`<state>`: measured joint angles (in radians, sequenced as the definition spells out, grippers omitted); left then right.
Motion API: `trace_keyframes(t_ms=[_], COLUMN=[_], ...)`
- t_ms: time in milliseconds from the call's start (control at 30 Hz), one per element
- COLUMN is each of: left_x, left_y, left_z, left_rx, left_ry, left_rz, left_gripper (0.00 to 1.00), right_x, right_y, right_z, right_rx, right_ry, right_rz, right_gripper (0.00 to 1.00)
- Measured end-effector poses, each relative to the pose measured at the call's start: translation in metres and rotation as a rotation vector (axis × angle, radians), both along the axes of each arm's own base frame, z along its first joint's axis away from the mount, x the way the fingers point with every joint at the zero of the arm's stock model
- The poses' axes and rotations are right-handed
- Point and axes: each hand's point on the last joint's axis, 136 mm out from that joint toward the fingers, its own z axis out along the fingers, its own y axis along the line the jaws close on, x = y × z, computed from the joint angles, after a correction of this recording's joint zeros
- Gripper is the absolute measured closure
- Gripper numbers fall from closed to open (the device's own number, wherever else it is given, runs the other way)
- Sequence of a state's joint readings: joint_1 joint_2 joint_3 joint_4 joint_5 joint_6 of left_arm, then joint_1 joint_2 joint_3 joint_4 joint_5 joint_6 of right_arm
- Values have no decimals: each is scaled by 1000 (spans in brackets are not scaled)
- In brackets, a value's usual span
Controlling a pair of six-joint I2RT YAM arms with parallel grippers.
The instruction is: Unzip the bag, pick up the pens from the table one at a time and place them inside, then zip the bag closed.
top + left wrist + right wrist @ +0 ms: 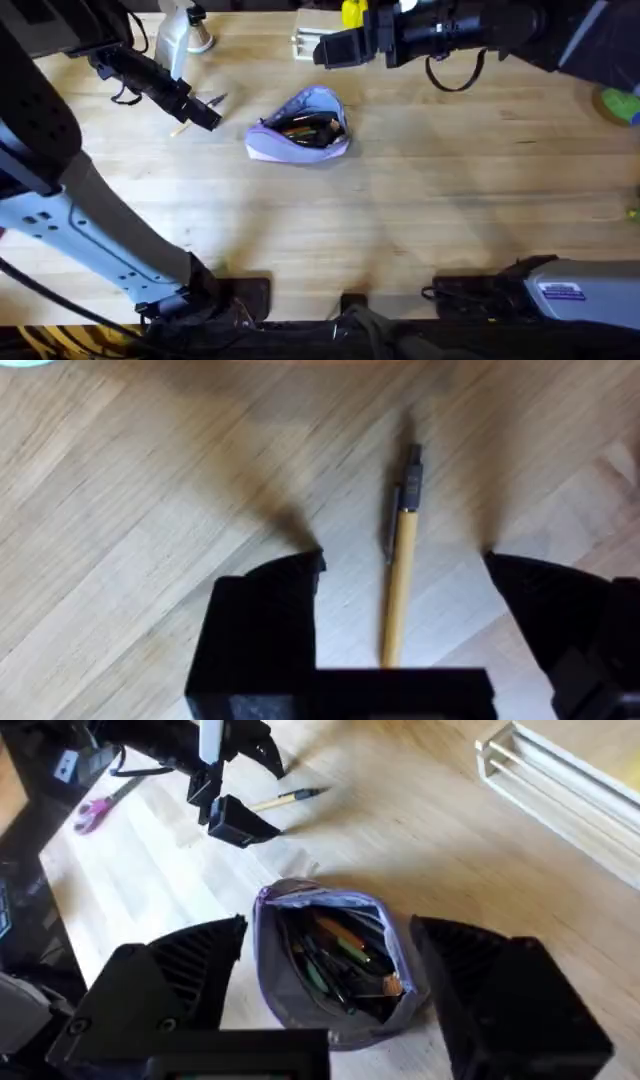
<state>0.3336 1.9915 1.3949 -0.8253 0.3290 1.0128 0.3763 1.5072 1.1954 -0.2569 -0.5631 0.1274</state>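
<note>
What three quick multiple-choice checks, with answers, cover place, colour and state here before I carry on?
1. Where is the yellowish-tan pen?
A. On the table, between the left gripper's open fingers
B. Inside the bag
C. On the white rack

2. What colour is the bag?
A. Green
B. Lavender-purple
C. Red

3. What state is the bag in?
A. Zipped shut
B. Folded flat
C. Open, with pens inside

Answers:
1. A, since the left wrist view shows the pen lying on the wood between the two spread fingers.
2. B, since the overhead view shows pale purple fabric.
3. C, since the right wrist view shows its mouth gaping over dark pens, in front of the open right gripper.
</note>
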Motion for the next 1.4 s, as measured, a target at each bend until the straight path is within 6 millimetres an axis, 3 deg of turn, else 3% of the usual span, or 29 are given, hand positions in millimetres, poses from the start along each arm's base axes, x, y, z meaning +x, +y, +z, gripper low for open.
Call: trace_keyframes(t_ms=[167, 267, 333, 367, 400, 433, 833, 933, 1000, 1033, 1200, 1233, 1267, 1400], left_x=[1, 5, 7, 7, 5, 6, 7, 7, 6, 3, -5, -2, 0, -1], left_y=[0, 3, 4, -3, -6, -7, -6, -8, -12, -20, -32, -40, -49, -70], left_z=[0, 0, 0, 1, 1, 2, 4, 5, 5, 6, 7, 19, 46, 94], left_rx=[-7, -7, -12, -59, -74, -77, -119, -132, -159, -204, -243, -235, -217, -198], left_ry=[6, -3, -9, -2, 4, 2, 53, 78, 96, 122, 149, 119, 60, -47], left_rz=[31, 52, 64, 73, 68, 71, 181, 176, 164, 149, 114, 80, 50, -10], left_gripper=[24, 199, 359, 794, 908, 939, 947, 949, 950, 952, 956, 958, 960, 962], right_x=[0, 1, 2, 2, 2, 2, 3, 4, 5, 7, 10, 16, 20, 20], right_y=[0, 0, 1, 1, 1, 1, 0, -6, -16, -38, -80, -106, -116, -121], right_z=[0, 1, 2, 2, 2, 2, 4, 12, 25, 49, 72, 77, 77, 73], right_rx=[0, 3, 5, 5, 5, 5, 7, 14, 25, 42, 22, 2, -7, -16], right_ry=[-1, -7, -11, -13, -13, -13, -18, -37, -65, -124, -175, -195, -195, -178], right_rz=[0, 0, 0, 0, 0, 0, -2, -17, -39, -91, -219, -305, -336, -351], right_gripper=[7, 7, 7, 7, 7, 7, 7, 7, 7, 7, 7, 7, 7, 7])
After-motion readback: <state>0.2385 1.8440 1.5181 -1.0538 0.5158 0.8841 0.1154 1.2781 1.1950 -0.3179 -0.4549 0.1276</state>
